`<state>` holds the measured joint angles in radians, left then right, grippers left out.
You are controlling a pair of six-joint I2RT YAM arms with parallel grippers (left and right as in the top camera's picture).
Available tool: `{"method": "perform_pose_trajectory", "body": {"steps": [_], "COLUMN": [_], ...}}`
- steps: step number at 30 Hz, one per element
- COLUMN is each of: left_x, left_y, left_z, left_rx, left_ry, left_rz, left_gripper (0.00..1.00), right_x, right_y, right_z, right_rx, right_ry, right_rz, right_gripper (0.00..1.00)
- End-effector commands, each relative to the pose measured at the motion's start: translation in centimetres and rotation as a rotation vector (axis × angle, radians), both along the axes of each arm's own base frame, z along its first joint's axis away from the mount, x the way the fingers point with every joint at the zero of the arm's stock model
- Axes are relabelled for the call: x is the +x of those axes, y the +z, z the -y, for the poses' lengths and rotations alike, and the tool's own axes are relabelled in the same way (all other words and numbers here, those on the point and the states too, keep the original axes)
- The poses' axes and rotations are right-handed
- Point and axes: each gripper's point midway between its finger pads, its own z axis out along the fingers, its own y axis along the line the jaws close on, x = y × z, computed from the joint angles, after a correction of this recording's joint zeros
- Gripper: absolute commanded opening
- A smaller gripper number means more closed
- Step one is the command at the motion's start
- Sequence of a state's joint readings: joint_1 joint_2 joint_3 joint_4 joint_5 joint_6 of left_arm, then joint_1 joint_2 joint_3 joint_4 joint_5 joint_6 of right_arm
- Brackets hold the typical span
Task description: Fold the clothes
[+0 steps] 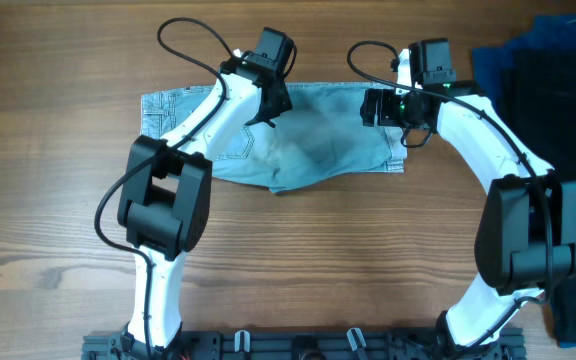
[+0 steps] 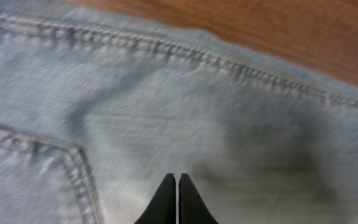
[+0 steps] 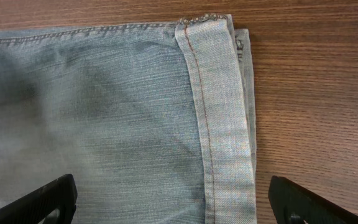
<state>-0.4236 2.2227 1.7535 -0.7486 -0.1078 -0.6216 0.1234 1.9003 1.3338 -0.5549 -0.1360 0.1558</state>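
Looks like robot lab bench, not home. Two white-and-black arms, left arm (image 1: 168, 190) and right arm (image 1: 518, 230), stand on black rail (image 1: 298, 345) along near edge of wood-grain table (image 1: 368, 270). Exposed cables (image 1: 183, 35) loop off wrists at far side. Only laundry on table: denim shorts (image 1: 338, 140) mid-table, dark blue cloth (image 1: 493, 65) and black garment (image 1: 568, 90) heaped far right.

shorts (image 1: 328, 140): part under L arm (image 1: 198, 120) | black garment (image 1: 568, 80): cut off R edge
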Motion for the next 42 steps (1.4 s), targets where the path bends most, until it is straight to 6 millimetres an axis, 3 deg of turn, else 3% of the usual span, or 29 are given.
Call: {"method": "perform_pose_trajectory", "body": {"steps": [1, 3, 7, 10, 12, 14, 16, 20, 24, 26, 33, 35, 39, 42], "left_x": [0.9, 2.1, 2.1, 2.1, 1.7, 0.8, -0.1, -2.0, -2.7, -2.8, -4.5, -4.4, -4.5, -4.5], "left_y": [-1.4, 1.0, 7.2, 12.8, 15.2, 16.4, 15.8, 13.5, 12.2, 11.9, 10.5, 10.0, 9.4, 9.4], "left_z": [0.7, 0.3, -2.1, -5.0, -7.6, -11.1, -14.4, -18.7, -20.7, -21.7, -22.3, -22.3, -22.3, -22.2], "left_rx": [0.024, 0.045, 0.059, 0.024, 0.013, 0.024, 0.021, -0.041, -0.163, -0.165, -0.132, -0.132, -0.131, -0.132], "left_ry": [-0.077, -0.08, -0.03, 0.037, 0.099, 0.166, 0.223, 0.305, 0.314, 0.312, 0.28, 0.281, 0.282, 0.282], "left_rz": [0.019, 0.09, 0.169, 0.248, 0.271, 0.255, 0.187, 0.047, -0.027, -0.036, -0.126, -0.137, -0.154, -0.157], "left_gripper": [0.04, 0.04, 0.04, 0.04, 0.04, 0.04, 0.07, 0.09, 0.12, 0.16, 0.25, 0.26, 0.26, 0.25], "right_x": [-0.2, -0.2, -0.2, -0.1, -0.1, 0.2, 2.1, 4.5, 3.6, 3.3, -0.5, -1.8, -2.9, -3.3], "right_y": [-1.2, -1.2, -1.2, -1.2, -1.2, -1.0, 0.0, 1.6, 1.6, 1.4, -1.6, -2.5, -4.6, -6.5], "right_z": [0.1, 0.1, 0.1, 0.1, 0.1, 0.1, -0.2, -0.6, -2.3, -2.2, 3.6, 5.0, 5.4, 3.6], "right_rx": [-0.01, -0.01, -0.01, -0.01, -0.01, -0.009, 0.006, 0.024, 0.115, 0.11, -0.028, -0.044, -0.056, 0.043], "right_ry": [-0.004, -0.004, -0.004, -0.004, -0.004, -0.002, -0.003, -0.004, 0.054, 0.053, -0.071, -0.078, -0.052, -0.016], "right_rz": [-0.023, -0.023, -0.023, -0.023, -0.021, -0.007, 0.08, 0.197, 0.162, 0.15, -0.058, -0.122, -0.194, -0.242], "right_gripper": [1.0, 1.0, 1.0, 1.0, 1.0, 1.0, 0.99, 1.0, 1.0, 1.0, 0.98, 0.87, 0.61, 0.57]}}
